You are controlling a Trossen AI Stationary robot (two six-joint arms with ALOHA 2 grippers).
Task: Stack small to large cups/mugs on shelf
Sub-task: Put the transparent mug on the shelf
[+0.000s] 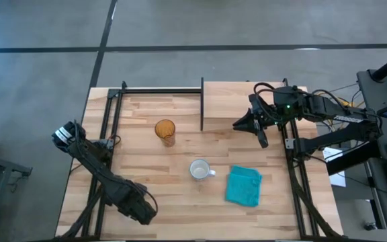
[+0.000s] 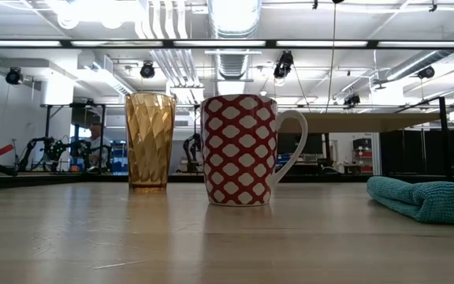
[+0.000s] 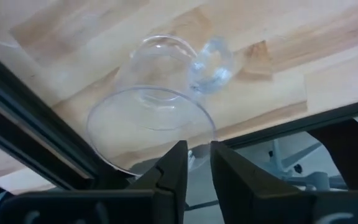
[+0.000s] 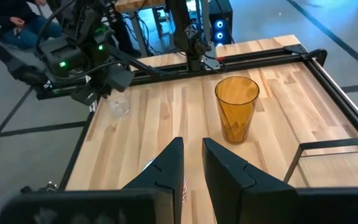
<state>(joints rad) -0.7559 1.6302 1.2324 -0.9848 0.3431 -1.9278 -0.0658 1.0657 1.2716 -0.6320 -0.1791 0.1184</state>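
Left wrist view: left gripper [image 3: 197, 163] is at the rim of the small clear glass cup [image 3: 160, 112], at the table's [image 1: 146, 168] front-left corner. Fingers slightly apart, not yet closed on the thin rim wall. Risk: smooth glass, edge grip, cup could swing or slip out during the carry.

Amber tumbler [image 1: 165, 132] stands mid-table and the patterned mug [image 1: 199, 169] nearer the front, with the teal cloth [image 1: 243, 185] just beside it. Both lie between the cup and the shelf [image 1: 247, 101] at the back right, so a low carry could clip the tumbler and tip it.

Right gripper [image 1: 250, 123] hangs at the shelf's front edge, fingers slightly apart and empty. Risk: it crowds the drop spot, and the arms could collide.
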